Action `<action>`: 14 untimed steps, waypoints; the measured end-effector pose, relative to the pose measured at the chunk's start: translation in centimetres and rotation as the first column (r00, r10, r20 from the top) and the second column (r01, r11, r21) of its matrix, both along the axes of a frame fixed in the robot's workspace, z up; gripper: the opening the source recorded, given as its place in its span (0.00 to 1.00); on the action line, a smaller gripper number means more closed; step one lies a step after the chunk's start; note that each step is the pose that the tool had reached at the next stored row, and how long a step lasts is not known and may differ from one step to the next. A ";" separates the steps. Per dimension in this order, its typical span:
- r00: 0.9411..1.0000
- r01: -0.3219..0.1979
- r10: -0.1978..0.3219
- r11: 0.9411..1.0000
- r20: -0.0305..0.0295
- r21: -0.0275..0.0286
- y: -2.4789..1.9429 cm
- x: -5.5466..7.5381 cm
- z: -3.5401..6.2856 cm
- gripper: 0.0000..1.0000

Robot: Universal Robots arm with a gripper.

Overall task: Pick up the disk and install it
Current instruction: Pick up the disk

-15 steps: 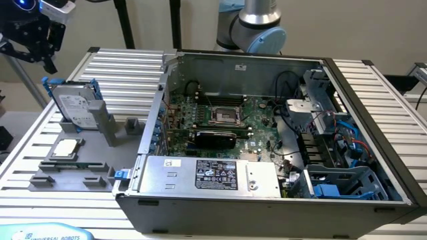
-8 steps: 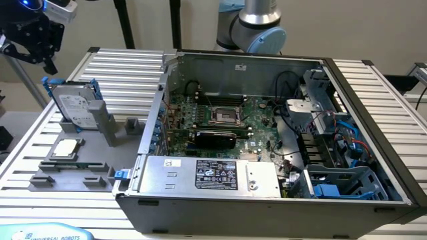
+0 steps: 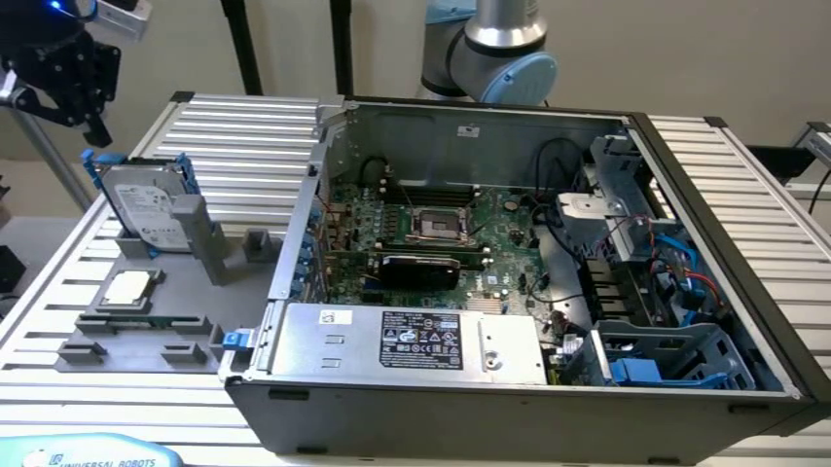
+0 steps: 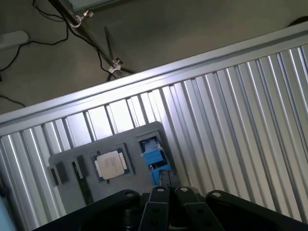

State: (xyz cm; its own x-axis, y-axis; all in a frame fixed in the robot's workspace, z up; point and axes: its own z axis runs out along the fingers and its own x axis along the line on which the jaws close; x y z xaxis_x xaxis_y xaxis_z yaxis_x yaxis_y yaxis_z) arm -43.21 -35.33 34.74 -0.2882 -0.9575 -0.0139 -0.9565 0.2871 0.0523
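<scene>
Over the table's [image 3: 247, 126] edge, the closed, empty gripper [image 3: 93, 131] hovers just above the disk [image 3: 140, 202], which stands on end.

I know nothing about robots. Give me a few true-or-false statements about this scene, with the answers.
1. The disk stands upright in a grey tray outside the computer case. True.
2. The gripper is holding the disk. False: it is shut on nothing just above the disk, which rests in the tray.
3. The case lies open, its motherboard visible. True.
4. The CPU chip sits inside the case. False: it lies on the tray, near the disk.
</scene>
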 end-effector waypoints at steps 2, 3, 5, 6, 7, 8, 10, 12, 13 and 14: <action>1.000 -0.026 0.026 1.000 0.000 -0.001 0.00 0.0 -0.02 0.11; 0.999 -0.039 0.039 0.999 0.000 -0.002 0.01 0.1 -0.03 0.11; 0.998 -0.062 0.062 0.998 0.000 -0.002 0.01 0.1 -0.06 0.11; 0.997 -0.074 0.074 0.997 0.000 -0.003 0.00 0.2 -0.07 0.11; 0.996 -0.086 0.086 0.996 0.000 -0.003 0.00 0.2 -0.09 0.11; 0.995 -0.098 0.098 0.995 0.000 -0.003 0.01 0.3 -0.09 0.11; 0.993 -0.121 0.121 0.993 0.000 -0.004 0.01 0.4 -0.12 0.11; 0.989 -0.146 0.146 0.989 0.000 -0.004 0.01 0.5 -0.14 0.11; 0.987 -0.158 0.158 0.987 0.000 -0.005 0.01 0.5 -0.15 0.11; 0.985 -0.171 0.171 0.985 0.000 -0.005 0.00 0.5 -0.17 0.11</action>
State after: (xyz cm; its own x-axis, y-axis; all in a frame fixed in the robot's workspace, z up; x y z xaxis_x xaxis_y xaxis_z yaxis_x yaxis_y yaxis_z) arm -42.69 -35.33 34.56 -0.1201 -0.9927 -0.0089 -0.9915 0.1194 0.0511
